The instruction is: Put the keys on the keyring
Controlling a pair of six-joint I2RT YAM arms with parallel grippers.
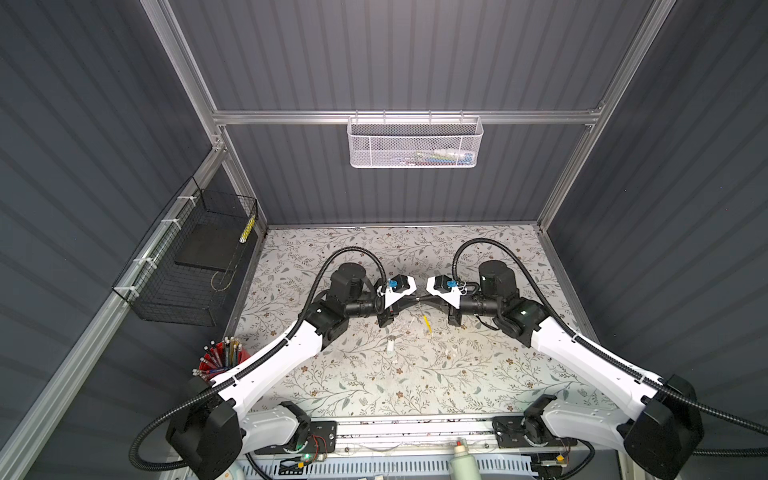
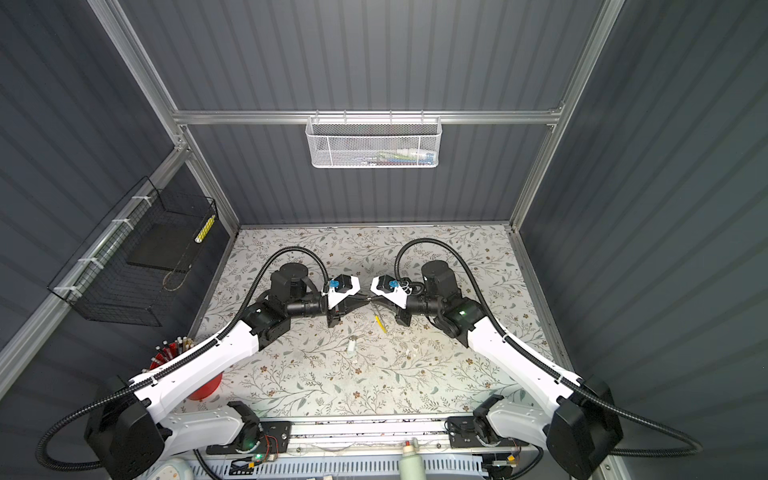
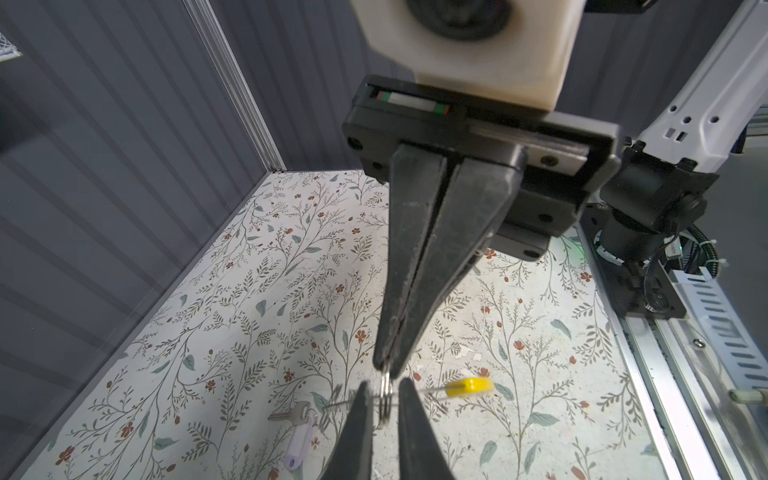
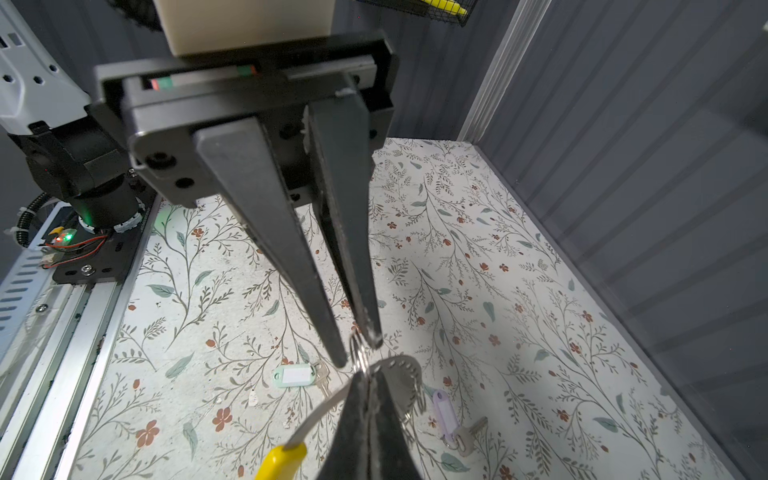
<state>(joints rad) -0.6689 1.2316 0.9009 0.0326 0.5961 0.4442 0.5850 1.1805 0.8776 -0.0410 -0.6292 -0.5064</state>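
writing: none legible | keys: 3, namely yellow-headed key (image 3: pixel 469 385), lilac-tagged key (image 3: pixel 300 436), mint-tagged key (image 4: pixel 296 375) | keyring (image 3: pixel 386 399): 1 | right gripper (image 3: pixel 385 365) pinches keyring | left gripper (image 4: pixel 358 352) narrowly apart

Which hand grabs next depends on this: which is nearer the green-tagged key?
Left. The green-tagged key lies below the left hand, short of where both meet; the right hand reaches that point from the right.

Left gripper (image 1: pixel 414 298) and right gripper (image 1: pixel 424 298) meet tip to tip above the floral tabletop (image 1: pixel 374 386), just beyond a slim yellow piece (image 1: pixel 427 325). A small pale tag (image 1: pixel 390 345) lies near-left of the yellow piece. A red pen cup (image 1: pixel 206 366) stands far to its left, and a white mesh basket (image 1: pixel 415 143) hangs well beyond it.
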